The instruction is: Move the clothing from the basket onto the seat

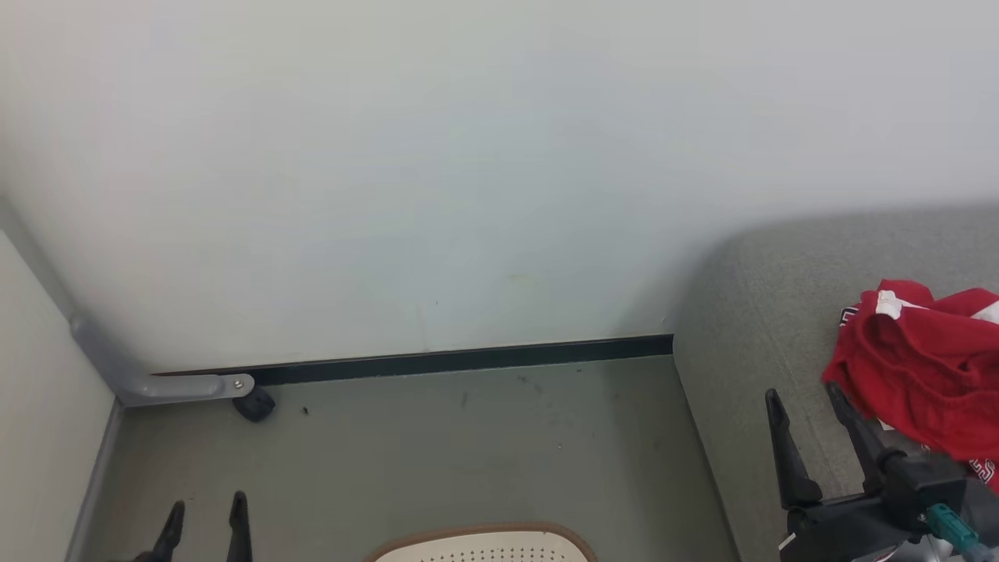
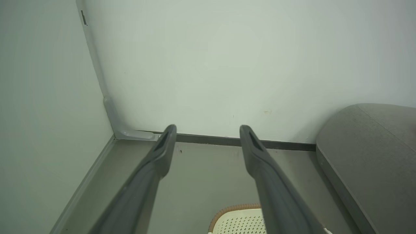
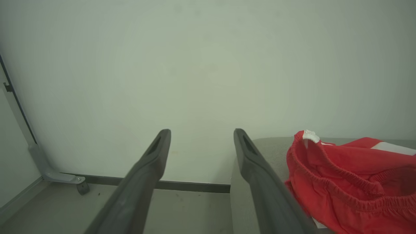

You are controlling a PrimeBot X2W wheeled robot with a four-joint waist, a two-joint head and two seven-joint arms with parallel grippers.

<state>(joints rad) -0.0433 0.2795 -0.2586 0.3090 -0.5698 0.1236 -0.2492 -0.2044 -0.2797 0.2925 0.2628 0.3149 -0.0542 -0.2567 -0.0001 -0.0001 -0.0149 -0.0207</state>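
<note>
Bright red soft sports garment (image 1: 913, 375), lying on grey woven-fabric seat cushion (image 1: 749, 312): scraps of black-and-white lettering (image 1: 985, 468) at its lower fold and left edge, cut off by creases, illegible. Small white tag (image 3: 310, 136) at the elastic waistband: no print made out. Nothing readable.

The clothing (image 1: 921, 375) at the right is bright red with white trim, on the plain grey woven seat (image 1: 757, 312). The near basket (image 1: 484, 531) is cream-white, dotted with small holes, brown-rimmed; the floor (image 1: 468, 445) is grey-green, the far wall (image 1: 468, 156) pale.
</note>
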